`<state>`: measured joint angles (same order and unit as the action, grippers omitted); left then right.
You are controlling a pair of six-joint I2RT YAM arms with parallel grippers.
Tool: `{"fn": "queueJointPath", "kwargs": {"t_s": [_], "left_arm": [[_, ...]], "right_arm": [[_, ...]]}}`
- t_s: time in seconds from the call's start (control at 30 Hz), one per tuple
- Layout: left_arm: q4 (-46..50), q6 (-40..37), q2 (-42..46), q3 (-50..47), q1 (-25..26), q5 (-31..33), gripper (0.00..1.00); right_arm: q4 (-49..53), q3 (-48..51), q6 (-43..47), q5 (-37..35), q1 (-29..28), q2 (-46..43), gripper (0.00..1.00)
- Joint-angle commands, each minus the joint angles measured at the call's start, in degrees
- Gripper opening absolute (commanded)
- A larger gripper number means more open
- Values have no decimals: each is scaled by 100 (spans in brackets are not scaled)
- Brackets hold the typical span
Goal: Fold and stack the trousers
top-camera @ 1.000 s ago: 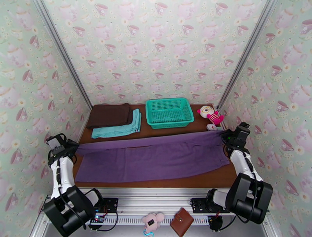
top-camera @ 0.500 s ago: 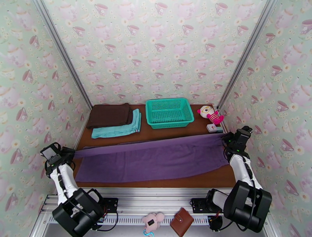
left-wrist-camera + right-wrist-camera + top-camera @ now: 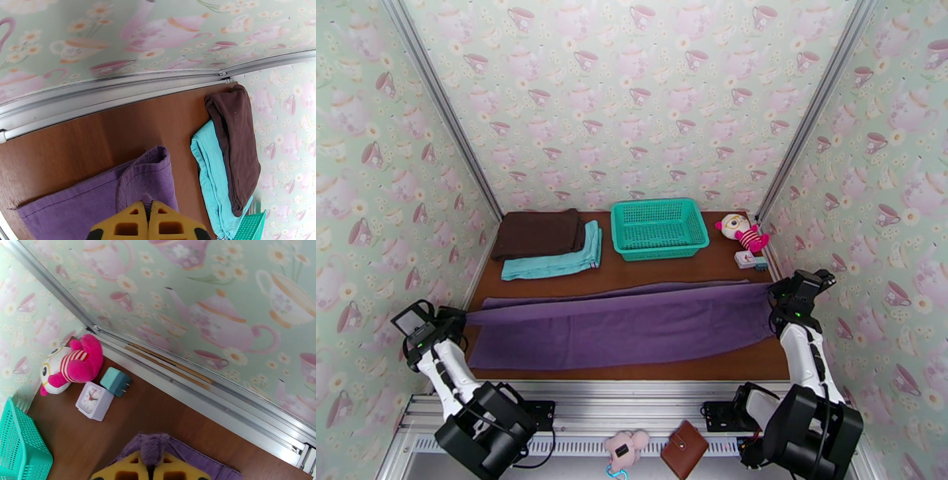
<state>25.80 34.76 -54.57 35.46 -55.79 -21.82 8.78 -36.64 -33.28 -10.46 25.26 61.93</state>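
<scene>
The purple trousers (image 3: 624, 328) lie stretched lengthwise across the near half of the brown table (image 3: 671, 270), running from the left edge almost to the right edge, with one layer folded over another along their length. The left gripper (image 3: 457, 317) sits at the trousers' left end; in the left wrist view its yellow fingers (image 3: 130, 223) are pressed together with a bunched fold of purple cloth pinched between them. The right gripper (image 3: 774, 298) sits at the right end, and in the right wrist view its yellow fingers (image 3: 126, 469) are likewise clamped tight on a tuft of the purple fabric. Behind the trousers, at the far left of the table, a dark brown folded garment (image 3: 539, 233) lies against a teal folded garment (image 3: 553, 262), the two touching side by side. A teal mesh basket (image 3: 660, 251) stands in the far middle, apart from the trousers. In the far right corner a pink and white plush toy (image 3: 741, 231) lies near a small white clock (image 3: 745, 257), with a blue plug adapter (image 3: 760, 263) just beside it. On the rail in front of the arms' bases sit a pink plush (image 3: 626, 448) and a brown wallet (image 3: 684, 448).
</scene>
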Motion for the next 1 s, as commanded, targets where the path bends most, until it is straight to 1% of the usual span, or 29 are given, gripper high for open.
{"fn": "queueJointPath", "kwargs": {"t_s": [0.0, 0.17, 0.27, 0.3, 0.33, 0.37, 0.4, 0.43, 0.47, 0.53, 0.57, 0.6, 0.63, 0.67, 0.7, 0.73, 0.77, 0.8, 0.83, 0.87, 0.9, 0.93, 0.97], "left_arm": [[-172, 107, 148, -136, -401, -261, 0], [-308, 111, 89, -426, -987, -1099, 1], [-386, 124, 135, -541, -1124, -1499, 1], [-478, 150, 211, -597, -1156, -1676, 3], [-541, 174, 338, -651, -1207, -1851, 11], [-587, 198, 475, -693, -1223, -1976, 20], [-713, 239, 649, -743, -1216, -2124, 25], [-742, 278, 845, -775, -1215, -2146, 30], [-739, 330, 1021, -807, -1208, -2092, 35], [-703, 358, 1375, -772, -1200, -1923, 51], [-619, 272, 1471, -688, -1150, -1804, 57], [-527, 162, 1558, -583, -1016, -1618, 59], [-478, 49, 1651, -470, -769, -1429, 60], [-539, -54, 1689, -389, -415, -1268, 60], [-502, -223, 1673, -259, 170, -983, 59], [-322, -510, 1559, -56, 913, -697, 55], [-133, -786, 1420, 118, 1653, -447, 54], [81, -1083, 1188, 279, 2581, -165, 54], [214, -1274, 974, 379, 3367, -33, 55], [301, -1385, 699, 429, 4274, 113, 58], [364, -1478, 380, 480, 5149, 263, 60], [437, -1562, 46, 544, 5807, 393, 61], [566, -1660, -358, 634, 6407, 537, 62]], "right_arm": [[309, -48, -341, -1011, 155, 108, 0], [457, -15, -555, -1115, 168, 269, 0], [442, 178, -712, -1334, 173, 12, 0], [378, 275, -716, -1358, 173, -158, 6], [335, 363, -731, -1380, 178, -346, 19], [281, 444, -741, -1415, 181, -521, 43], [160, 571, -742, -1450, 179, -738, 60], [57, 687, -741, -1519, 181, -954, 71], [-7, 754, -725, -1554, 177, -1125, 78], [-107, 792, -691, -1518, 182, -1428, 91], [-81, 731, -656, -1446, 175, -1453, 94], [-116, 636, -586, -1179, 176, -1418, 95], [-341, 578, -443, -565, 173, -1315, 94], [-594, 544, -320, 138, 159, -1193, 93], [-810, 462, -235, 909, 62, -947, 90], [-905, 315, -110, 1519, -167, -689, 85], [-774, 80, 100, 1845, -541, -467, 82], [-414, -273, 517, 2064, -1130, -239, 81], [-23, -583, 980, 2075, -1757, -42, 80], [449, -919, 1509, 1995, -2573, 186, 81], [868, -1190, 1965, 2068, -3314, 470, 81], [1209, -1394, 2289, 2221, -3857, 728, 81], [1639, -1619, 2526, 2228, -4378, 1040, 82]]}}
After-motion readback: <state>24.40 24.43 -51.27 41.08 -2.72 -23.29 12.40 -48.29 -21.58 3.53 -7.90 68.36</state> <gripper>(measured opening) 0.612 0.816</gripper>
